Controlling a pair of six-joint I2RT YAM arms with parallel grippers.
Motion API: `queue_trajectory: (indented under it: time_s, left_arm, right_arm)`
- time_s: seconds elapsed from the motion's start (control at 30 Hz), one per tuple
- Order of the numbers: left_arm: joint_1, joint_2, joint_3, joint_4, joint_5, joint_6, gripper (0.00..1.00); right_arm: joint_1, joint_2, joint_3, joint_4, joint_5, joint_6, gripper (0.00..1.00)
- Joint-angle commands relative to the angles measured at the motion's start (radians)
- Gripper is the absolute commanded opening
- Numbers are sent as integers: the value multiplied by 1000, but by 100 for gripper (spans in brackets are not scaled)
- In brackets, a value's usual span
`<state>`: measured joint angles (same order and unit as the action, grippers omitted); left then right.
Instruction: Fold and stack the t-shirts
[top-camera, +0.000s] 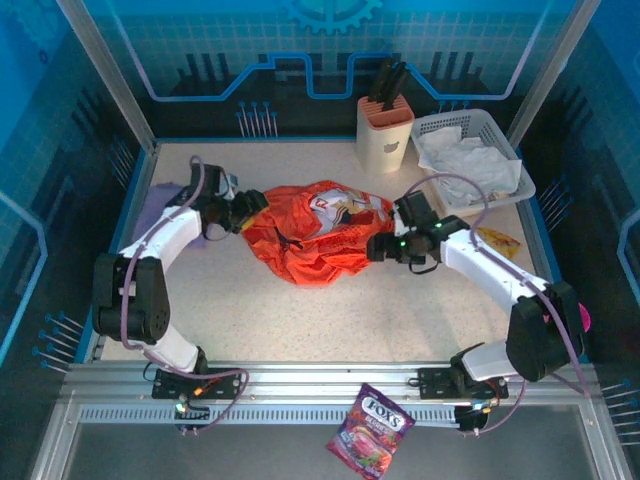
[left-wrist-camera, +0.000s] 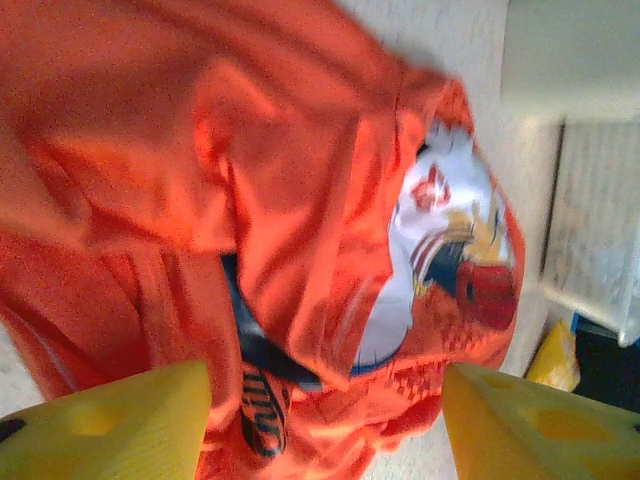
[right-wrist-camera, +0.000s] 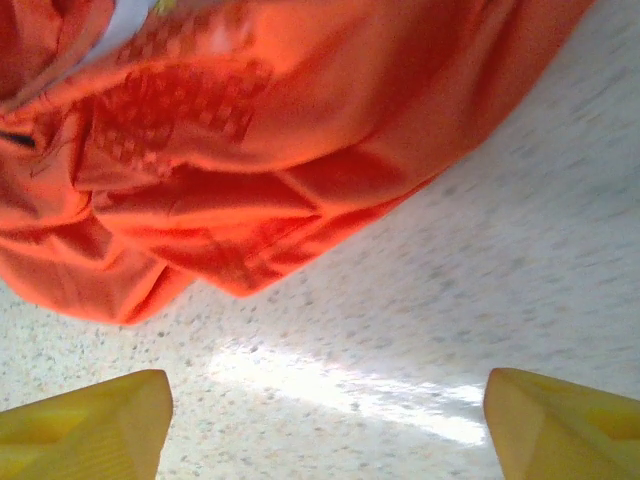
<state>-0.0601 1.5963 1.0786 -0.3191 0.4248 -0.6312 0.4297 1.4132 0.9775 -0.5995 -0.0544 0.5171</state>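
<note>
Candy bag (top-camera: 370, 432) reads "FOX'S"; the orange t-shirt (top-camera: 310, 245) print seems illegible.

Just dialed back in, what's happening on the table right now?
Both arms are at the orange-red t-shirt, which lies crumpled and unfolded in the middle of the table. The left gripper is open at the shirt's left edge. The right gripper is open over bare table by its right edge. Neither holds cloth. The lavender t-shirt sits bunched at the far left. Nothing is folded or stacked yet.
</note>
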Motion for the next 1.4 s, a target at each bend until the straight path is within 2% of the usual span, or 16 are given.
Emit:
queue_trajectory:
  time_s: [0.0, 0.1, 0.17, 0.23, 0.43, 0.6, 0.77, 0.8, 0.83, 0.97, 1.03, 1.2, 1.3, 1.33, 1.37]
  left_arm:
    - [-82, -4, -46, 76, 18, -48, 63]
    - [-89, 20, -123, 210, 2, -96, 59]
    - [-100, 40, -126, 236, -51, -81, 58]
    - [-111, 85, -106, 283, -35, -91, 57]
    - [-183, 210, 0, 271, -58, -96, 56]
    - [-227, 291, 50, 282, -75, -106, 54]
    - [-233, 356, 107, 290, -113, -112, 40]
    - [-233, 365, 122, 278, -124, -109, 34]
    - [-233, 370, 136, 266, -133, -102, 28]
    - [-230, 363, 190, 195, -155, -55, 9]
    - [-224, 349, 231, 133, -145, -20, 0]
    - [-202, 238, 273, 6, -147, 54, 0]
    - [-183, 191, 277, -37, -107, 69, 0]
    - [-181, 191, 282, -64, -90, 80, 9]
    - [-183, 201, 289, -89, -68, 97, 33]
  right_arm:
    - [47, 78, -35, 143, -26, 142, 80]
    - [82, 126, -49, 215, 4, 209, 79]
    - [98, 155, -47, 253, 20, 239, 78]
    - [110, 199, -30, 274, 24, 264, 78]
    - [133, 308, 11, 311, 39, 312, 78]
    - [141, 364, 34, 316, 53, 319, 71]
    - [140, 375, 38, 347, 41, 319, 50]
    - [140, 372, 37, 350, 40, 317, 43]
    - [139, 363, 35, 350, 45, 314, 30]
    - [120, 312, 12, 372, 32, 286, 0]
    - [102, 282, 7, 368, 23, 261, 0]
    - [26, 149, 2, 299, 22, 177, 0]
    - [-29, 64, 4, 244, 19, 128, 0]
    - [-44, 39, 4, 225, 21, 113, 0]
    - [-53, 23, 4, 213, 20, 100, 0]
